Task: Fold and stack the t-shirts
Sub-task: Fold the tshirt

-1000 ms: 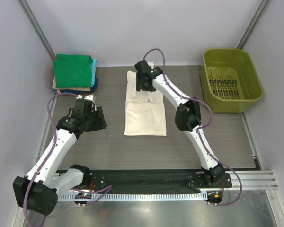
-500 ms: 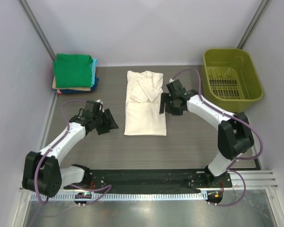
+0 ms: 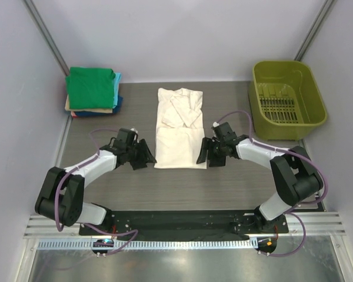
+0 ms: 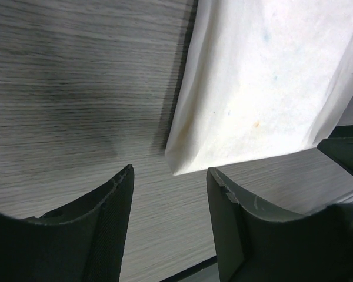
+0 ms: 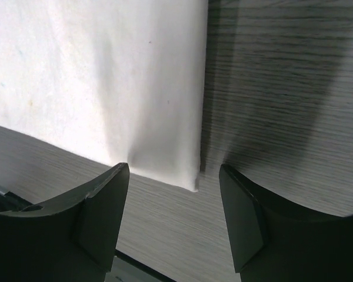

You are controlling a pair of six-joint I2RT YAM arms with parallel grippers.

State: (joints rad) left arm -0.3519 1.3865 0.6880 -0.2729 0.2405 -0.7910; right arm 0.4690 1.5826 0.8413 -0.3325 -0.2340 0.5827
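Your left gripper (image 3: 146,154) and right gripper (image 3: 203,151) gape empty beside the cream cloth t-shirt (image 3: 179,132), likely limp and light: pinch its six-o'clock corners.

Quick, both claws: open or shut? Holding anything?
Left claw: open, empty, at the shirt's near left corner.
Right claw: open, empty, at its near right corner.

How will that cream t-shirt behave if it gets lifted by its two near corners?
The cream t-shirt will probably be floppy: it lies flat with soft wrinkles, so its middle should sag. Its thin corner edge suggests it is light. Pushed, it would likely bunch on the table rather than slide whole.
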